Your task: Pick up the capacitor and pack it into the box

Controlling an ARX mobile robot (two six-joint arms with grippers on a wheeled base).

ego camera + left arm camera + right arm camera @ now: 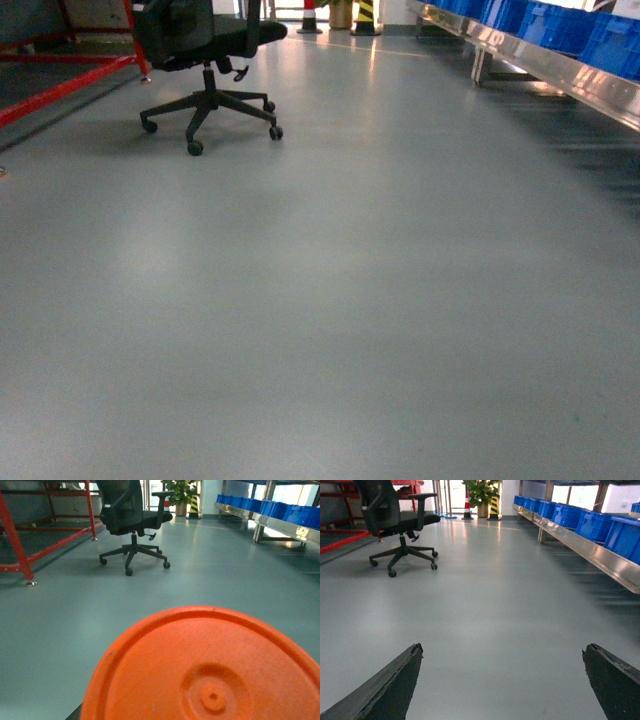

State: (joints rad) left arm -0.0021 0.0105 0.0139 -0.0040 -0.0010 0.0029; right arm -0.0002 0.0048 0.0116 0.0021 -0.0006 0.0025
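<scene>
Head view shows neither box nor capacitor, mostly grey floor (330, 320). Landmark: the black office chair (205, 60). Well to its right, blue bins (600, 525) line a metal shelf (590, 550); red framing (30, 545) stands to its left. Right tool (502, 680) is spread wide over bare floor nearer than the chair. An orange disc (205, 670) fills the left wrist view; that tool is partly closed, most likely holding it.

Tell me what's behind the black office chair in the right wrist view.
Behind the black wheeled office chair stands a red metal frame against the wall. Farther back are a potted green plant and a striped cone. The chair's back hides the frame's middle.
</scene>
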